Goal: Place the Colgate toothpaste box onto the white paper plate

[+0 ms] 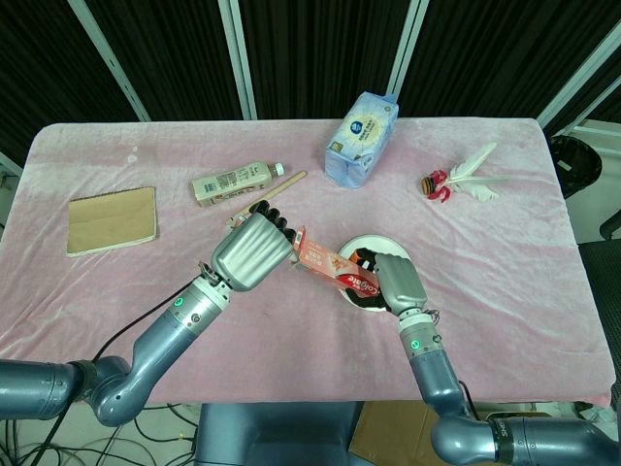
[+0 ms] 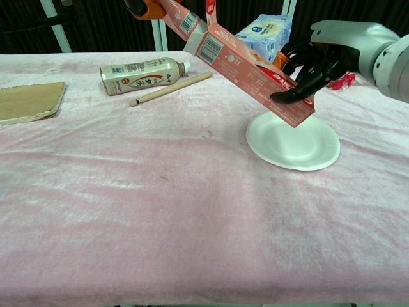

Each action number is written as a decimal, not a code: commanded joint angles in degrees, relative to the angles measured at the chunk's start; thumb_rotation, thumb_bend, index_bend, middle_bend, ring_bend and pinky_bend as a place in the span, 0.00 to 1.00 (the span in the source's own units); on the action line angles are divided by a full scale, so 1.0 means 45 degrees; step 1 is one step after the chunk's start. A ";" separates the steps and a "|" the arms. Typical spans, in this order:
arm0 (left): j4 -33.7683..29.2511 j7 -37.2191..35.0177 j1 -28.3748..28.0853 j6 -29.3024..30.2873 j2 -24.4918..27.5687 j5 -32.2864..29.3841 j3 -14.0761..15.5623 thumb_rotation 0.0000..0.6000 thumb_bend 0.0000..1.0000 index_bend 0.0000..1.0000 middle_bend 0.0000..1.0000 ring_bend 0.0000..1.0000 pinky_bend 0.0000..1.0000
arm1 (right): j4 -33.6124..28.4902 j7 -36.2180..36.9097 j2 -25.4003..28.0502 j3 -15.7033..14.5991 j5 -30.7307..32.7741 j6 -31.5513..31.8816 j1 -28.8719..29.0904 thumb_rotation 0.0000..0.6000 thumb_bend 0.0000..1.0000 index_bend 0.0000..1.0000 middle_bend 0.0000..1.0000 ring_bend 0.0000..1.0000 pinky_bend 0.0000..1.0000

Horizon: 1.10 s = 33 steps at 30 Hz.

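The red Colgate toothpaste box point(image 1: 330, 267) point(image 2: 249, 70) hangs tilted in the air, its lower end just over the white paper plate point(image 1: 374, 241) point(image 2: 294, 144). My left hand point(image 1: 254, 250) point(image 2: 146, 7) grips the box's raised upper end. My right hand point(image 1: 398, 282) point(image 2: 319, 54) has its dark fingers point(image 2: 300, 83) wrapped on the lower end above the plate's far rim. In the head view my right hand and the box cover much of the plate.
A drink bottle point(image 1: 231, 183) point(image 2: 140, 73) and a wooden stick point(image 1: 281, 186) point(image 2: 169, 88) lie behind the left hand. A blue tissue pack point(image 1: 362, 138) point(image 2: 265, 32) stands behind the plate. A brown notebook point(image 1: 112, 219) lies far left, a white feather with a red item point(image 1: 466, 180) far right.
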 commanded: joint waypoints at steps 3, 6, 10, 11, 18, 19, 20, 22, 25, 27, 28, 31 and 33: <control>0.0014 -0.0039 -0.0006 0.0037 -0.0006 -0.0013 -0.0013 1.00 0.41 0.60 0.55 0.44 0.46 | 0.0004 0.0013 0.0003 -0.0021 0.0019 -0.0009 -0.0001 1.00 0.33 0.46 0.45 0.42 0.45; 0.0049 -0.0051 -0.0005 0.0068 -0.0020 0.0013 -0.0005 1.00 0.41 0.60 0.55 0.44 0.46 | 0.0035 0.0038 -0.0008 -0.0041 0.0034 -0.0031 -0.0003 1.00 0.33 0.46 0.45 0.42 0.45; 0.0116 -0.0109 -0.0015 0.0024 -0.0038 0.0007 0.0021 1.00 0.41 0.60 0.55 0.44 0.46 | 0.0085 0.0038 -0.0054 -0.0057 0.0033 -0.0039 0.0022 1.00 0.33 0.46 0.45 0.42 0.45; 0.0124 -0.0117 -0.0018 0.0015 -0.0038 0.0010 0.0025 1.00 0.41 0.60 0.55 0.44 0.46 | 0.0090 0.0035 -0.0060 -0.0058 0.0030 -0.0037 0.0026 1.00 0.33 0.46 0.45 0.42 0.45; 0.0159 -0.0121 -0.0038 -0.0038 -0.0040 0.0016 0.0084 1.00 0.41 0.60 0.55 0.44 0.46 | 0.0112 0.0045 -0.0115 -0.0043 0.0036 -0.0019 0.0054 1.00 0.33 0.46 0.45 0.42 0.45; 0.0163 -0.0123 -0.0036 -0.0032 -0.0049 0.0011 0.0091 1.00 0.41 0.60 0.55 0.44 0.46 | 0.0111 0.0050 -0.0126 -0.0046 0.0040 -0.0015 0.0054 1.00 0.33 0.46 0.45 0.42 0.45; 0.0159 -0.0136 -0.0033 -0.0027 -0.0060 0.0004 0.0092 1.00 0.41 0.60 0.55 0.44 0.46 | 0.0112 0.0048 -0.0130 -0.0052 0.0042 -0.0011 0.0053 1.00 0.33 0.46 0.45 0.42 0.45; 0.0153 -0.0157 -0.0034 -0.0015 -0.0088 0.0021 0.0092 1.00 0.41 0.60 0.55 0.44 0.46 | 0.0109 0.0053 -0.0142 -0.0067 0.0033 0.0002 0.0048 1.00 0.33 0.46 0.45 0.42 0.45; 0.0145 -0.0143 -0.0044 -0.0003 -0.0110 0.0057 0.0103 1.00 0.41 0.60 0.55 0.44 0.46 | 0.0098 0.0078 -0.0144 -0.0066 0.0020 0.0016 0.0036 1.00 0.33 0.46 0.45 0.42 0.45; 0.0135 -0.0135 -0.0052 0.0017 -0.0127 0.0070 0.0098 1.00 0.41 0.60 0.55 0.44 0.46 | 0.0080 0.0101 -0.0134 -0.0048 0.0010 0.0024 0.0032 1.00 0.33 0.46 0.45 0.42 0.45; 0.0134 -0.0125 -0.0057 0.0023 -0.0130 0.0065 0.0095 1.00 0.41 0.60 0.55 0.44 0.46 | 0.0071 0.0113 -0.0130 -0.0035 0.0009 0.0025 0.0031 1.00 0.33 0.46 0.45 0.42 0.45; 0.0111 -0.0090 -0.0083 0.0055 -0.0142 0.0037 0.0062 1.00 0.41 0.60 0.55 0.44 0.46 | 0.0019 0.0208 -0.0125 0.0043 0.0030 0.0033 0.0021 1.00 0.33 0.46 0.45 0.42 0.45; 0.0101 -0.0068 -0.0121 0.0073 -0.0156 0.0034 0.0011 1.00 0.41 0.60 0.55 0.44 0.46 | -0.0033 0.0350 -0.0139 0.0124 0.0064 0.0038 -0.0005 1.00 0.33 0.46 0.45 0.42 0.45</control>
